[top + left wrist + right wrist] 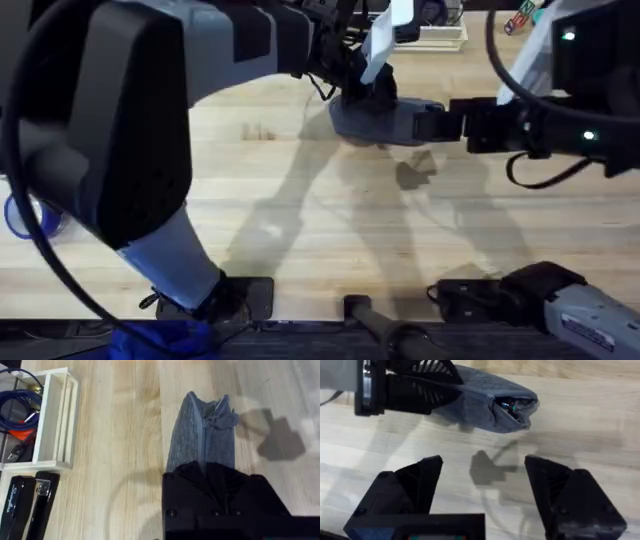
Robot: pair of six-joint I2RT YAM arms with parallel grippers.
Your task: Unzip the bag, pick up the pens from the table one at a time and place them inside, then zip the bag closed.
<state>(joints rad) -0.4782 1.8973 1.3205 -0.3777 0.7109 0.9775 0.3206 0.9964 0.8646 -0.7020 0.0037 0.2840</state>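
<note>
My left gripper [210,469] is shut on one end of the grey bag [202,430] and holds it above the table [125,460]; the bag's shadow lies on the wood below. The bag's free end [512,407] gapes open, and a dark tip with a bit of blue, apparently a pen [507,406], shows inside. My right gripper [485,477] hangs open just short of that open end, with nothing between its fingers. From overhead, the bag [360,118] sits between the left gripper [372,92] and the right gripper [428,122] at the table's far middle.
A white wooden organiser [55,420] holding blue cables stands beside the bag, with a black stapler [25,505] next to it. The organiser [440,35] is at the far edge in the overhead view. A roll of blue tape [20,215] lies at the left edge.
</note>
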